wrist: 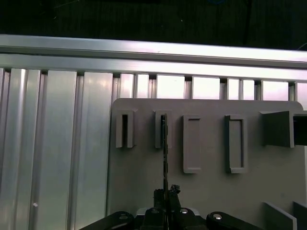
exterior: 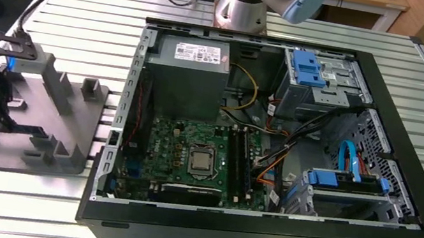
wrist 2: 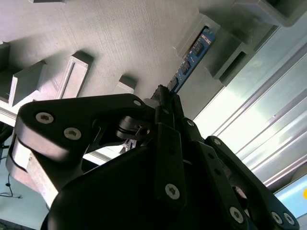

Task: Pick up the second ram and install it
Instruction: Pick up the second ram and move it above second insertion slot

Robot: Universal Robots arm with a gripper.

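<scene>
We see the gripper [wrist: 165,192] pinching 1 end of the second ram [wrist: 164,143], whose long axis runs straight out from it into a slot of the grey fixture [wrist: 211,191].

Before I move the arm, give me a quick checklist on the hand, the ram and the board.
1. Hand shut on the second ram: ok, it pinches the ram's near end.
2. Ram clear of the grey holder tray: not ok, its far end sits in a holder slot.
3. Ram in line with the hand: ok in the first wrist view.
4. Computer case open, green board exposed: ok.
5. Memory slots free to take it: cannot tell.
</scene>
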